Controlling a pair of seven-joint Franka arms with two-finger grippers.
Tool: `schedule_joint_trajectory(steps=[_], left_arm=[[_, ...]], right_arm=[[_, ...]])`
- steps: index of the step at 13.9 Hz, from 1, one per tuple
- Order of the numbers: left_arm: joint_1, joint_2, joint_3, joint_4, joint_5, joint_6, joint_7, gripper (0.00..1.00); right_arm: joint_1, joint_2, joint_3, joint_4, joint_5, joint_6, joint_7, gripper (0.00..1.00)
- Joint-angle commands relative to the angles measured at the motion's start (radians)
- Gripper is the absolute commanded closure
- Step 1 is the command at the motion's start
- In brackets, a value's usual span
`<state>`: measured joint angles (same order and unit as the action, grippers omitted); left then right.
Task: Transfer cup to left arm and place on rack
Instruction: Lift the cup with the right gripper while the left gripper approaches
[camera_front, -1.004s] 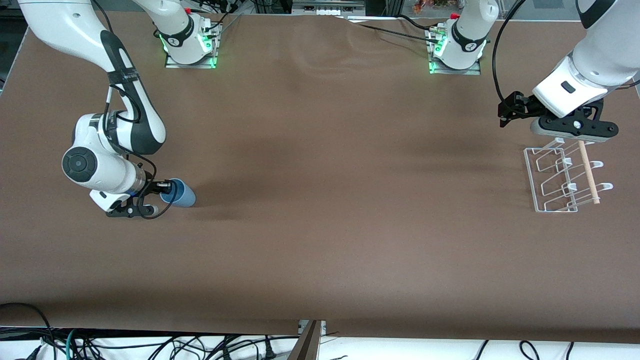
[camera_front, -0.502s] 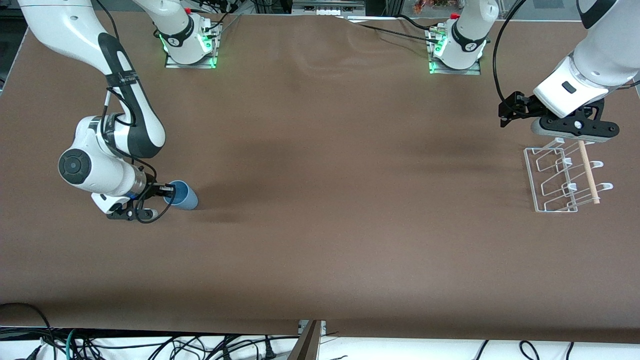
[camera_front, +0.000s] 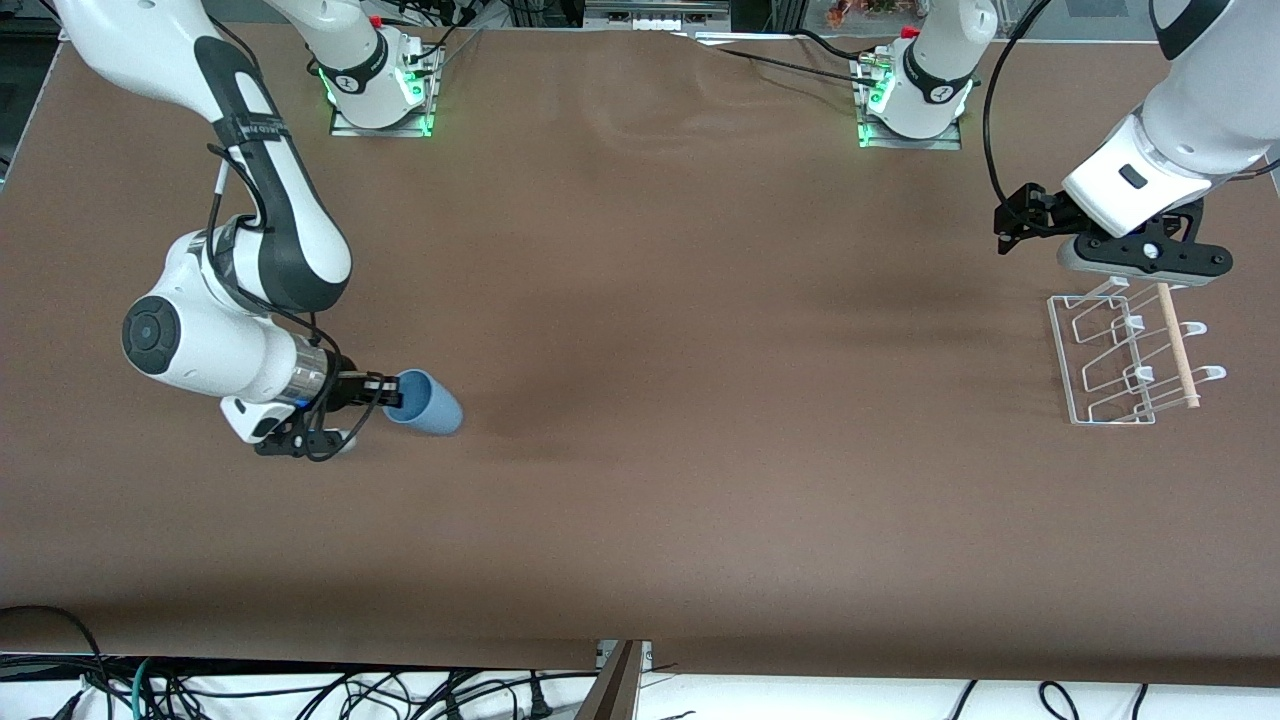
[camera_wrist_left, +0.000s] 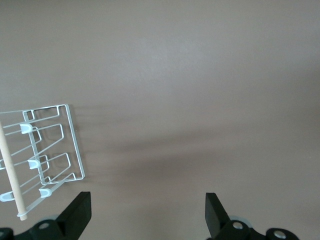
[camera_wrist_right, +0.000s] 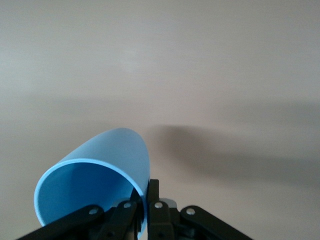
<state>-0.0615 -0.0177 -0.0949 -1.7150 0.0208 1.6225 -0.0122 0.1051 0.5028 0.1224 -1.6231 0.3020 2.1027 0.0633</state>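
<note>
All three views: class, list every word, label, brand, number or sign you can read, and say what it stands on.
None can be read.
Black band on the right arm's link: pale marks, too small to read.
Black collars on both white arm bases: small white marks, not legible.
Light-blue plastic tumbler cup, clear-and-white wire rack and brown table: no print.

Even overhead light, soft shadows
</note>
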Motion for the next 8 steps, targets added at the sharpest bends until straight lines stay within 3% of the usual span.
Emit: schedule_joint_trajectory(steps=[1, 3, 5, 8], left_arm=[[0.0, 0.07, -0.002, 0.02, -0.108, -0.027, -0.002, 0.0], [0.0, 0.11, -0.002, 0.023, -0.153, -0.024, 0.014, 0.0], [-0.012, 0.178, -0.002, 0.089, -0.172, -0.023, 0.142, 0.0], [-0.004, 0.26, -0.002, 0.158, -0.273, -0.021, 0.347, 0.0]], right_arm=[[0.046, 0.062, 0.019, 0.136, 0.087, -0.041, 0.081, 1.0], [0.1, 0.077, 0.019, 0.176, 0.136, -0.032, 0.174, 1.0], [0.149, 0.091, 0.022, 0.218, 0.215, -0.027, 0.256, 1.0], [0.201, 0.108, 0.023, 0.27, 0.383, -0.026, 0.282, 1.0]])
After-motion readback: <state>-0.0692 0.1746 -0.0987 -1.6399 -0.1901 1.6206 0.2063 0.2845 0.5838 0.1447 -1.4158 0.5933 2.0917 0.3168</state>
